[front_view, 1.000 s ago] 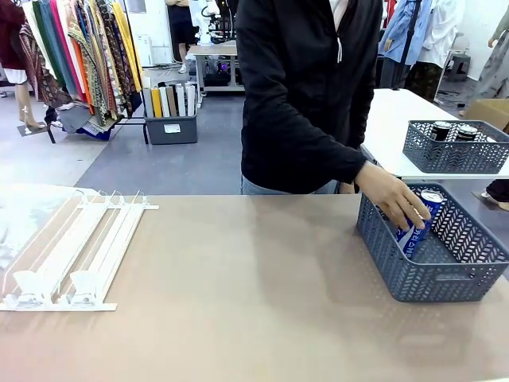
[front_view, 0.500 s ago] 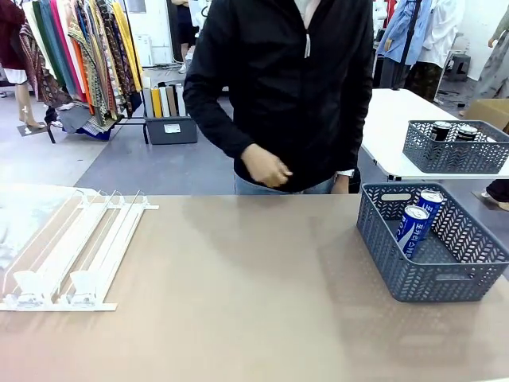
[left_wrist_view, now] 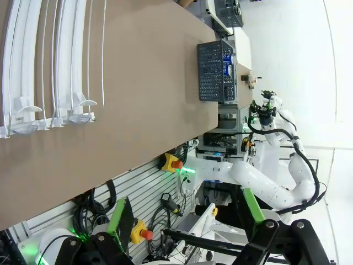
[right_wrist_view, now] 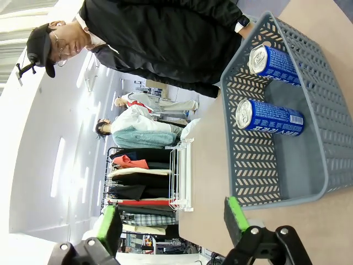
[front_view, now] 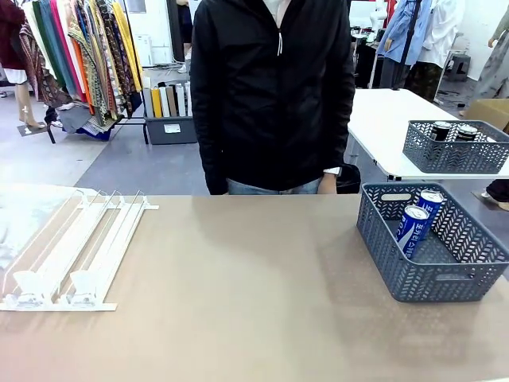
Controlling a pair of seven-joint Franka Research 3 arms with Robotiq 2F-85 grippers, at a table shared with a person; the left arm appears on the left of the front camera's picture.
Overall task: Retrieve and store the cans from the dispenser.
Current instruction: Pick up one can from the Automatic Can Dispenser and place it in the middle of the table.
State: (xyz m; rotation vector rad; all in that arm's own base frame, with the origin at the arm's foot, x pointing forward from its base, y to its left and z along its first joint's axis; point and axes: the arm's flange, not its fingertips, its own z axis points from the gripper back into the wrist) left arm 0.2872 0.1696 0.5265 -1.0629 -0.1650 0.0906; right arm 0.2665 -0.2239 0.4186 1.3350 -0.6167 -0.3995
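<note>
dispenser: white and clear rail rack (front_view: 67,255) at the table's (front_view: 238,302) left side, reaching to the far edge; its lanes look bare, no cans at the front stops.
cans: two blue cans (front_view: 412,229) lean inside the grey-blue lattice basket (front_view: 433,282) at the table's right side.
progress: judging by this, retrieval looks done or close to it; no can seen left on the rack.
left claw: fingers spread, holding nothing (left_wrist_view: 185,218); rack lies ahead of it, well apart.
right claw: fingers spread, holding nothing (right_wrist_view: 174,221); basket with both cans just ahead, not touching.
person: stands at the far side, hands down.
</note>
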